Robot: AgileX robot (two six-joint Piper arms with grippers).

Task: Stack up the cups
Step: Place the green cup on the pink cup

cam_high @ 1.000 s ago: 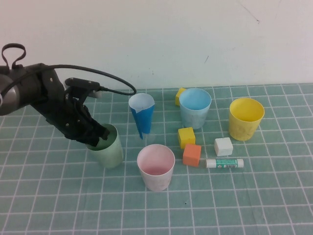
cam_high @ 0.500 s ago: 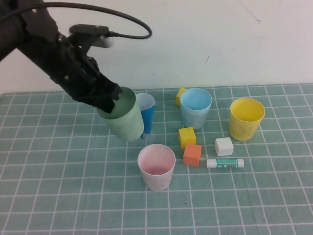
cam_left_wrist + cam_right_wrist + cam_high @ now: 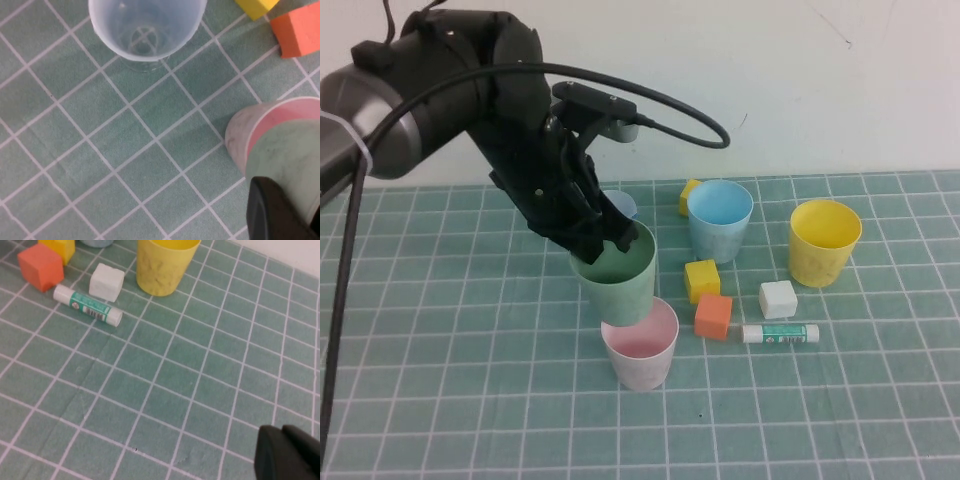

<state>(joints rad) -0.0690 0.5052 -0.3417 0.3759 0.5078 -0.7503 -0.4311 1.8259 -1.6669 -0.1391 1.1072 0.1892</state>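
My left gripper (image 3: 607, 240) is shut on the rim of the sage green cup (image 3: 618, 282), one finger inside and one outside. The green cup hangs slightly tilted, and its base sits over the mouth of the pale pink cup (image 3: 640, 352). In the left wrist view the green cup (image 3: 287, 160) overlaps the pink cup (image 3: 239, 137) beside my left gripper (image 3: 300, 205). The light blue cup (image 3: 720, 222) and the yellow cup (image 3: 823, 243) stand upright at the right. My right gripper (image 3: 283, 434) is shut and empty, high over bare mat near the yellow cup (image 3: 162, 265).
A blue cup stands mostly hidden behind my left arm. Two yellow blocks (image 3: 701, 278), an orange block (image 3: 713, 316), a white block (image 3: 777, 298) and a glue stick (image 3: 780, 334) lie between the pink and yellow cups.
My left gripper lifted the green cup off the mat at the left and carried it right, to above the pink cup. My right gripper has not moved.
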